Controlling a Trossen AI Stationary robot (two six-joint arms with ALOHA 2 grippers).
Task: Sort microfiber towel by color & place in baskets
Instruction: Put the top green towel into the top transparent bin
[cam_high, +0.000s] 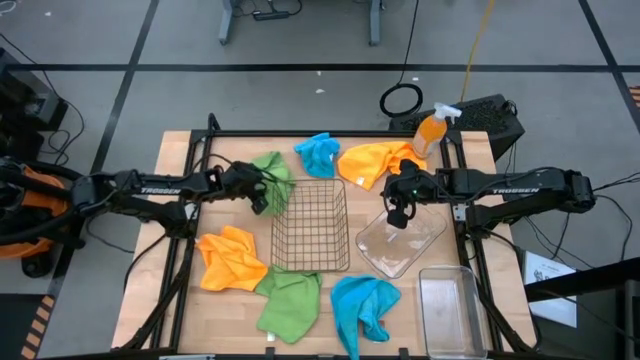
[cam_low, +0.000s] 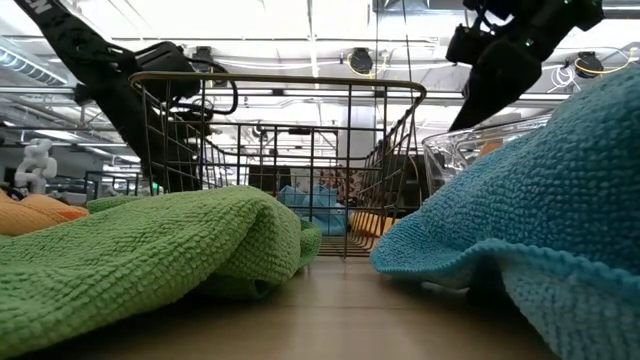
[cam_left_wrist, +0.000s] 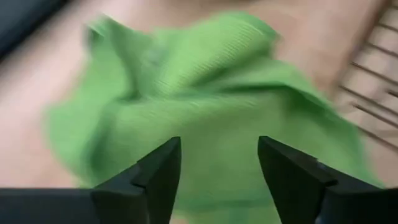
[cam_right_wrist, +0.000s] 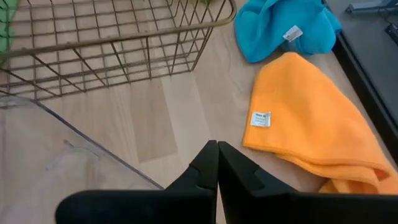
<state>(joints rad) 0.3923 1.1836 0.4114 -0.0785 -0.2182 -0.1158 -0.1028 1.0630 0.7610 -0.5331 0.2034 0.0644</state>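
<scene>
I see the left gripper (cam_high: 262, 200) with jaws released, poised over the far green microfiber towel (cam_high: 272, 170) lying just left of the copper wire-mesh basket (cam_high: 312, 228). The right gripper (cam_high: 398, 216), jaws clenched on nothing, hangs over the clear squarish plastic tub (cam_high: 400, 243). An orange spray bottle (cam_high: 432, 128) stands beyond the far orange towel (cam_high: 372, 162). The clear rectangular bin (cam_high: 450, 310) sits near right.

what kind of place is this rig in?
Likely a robotics lab or workshop: two arms over a wooden table, cables on a taped grey floor, and open ceiling lights and ducts behind the wire basket.
</scene>
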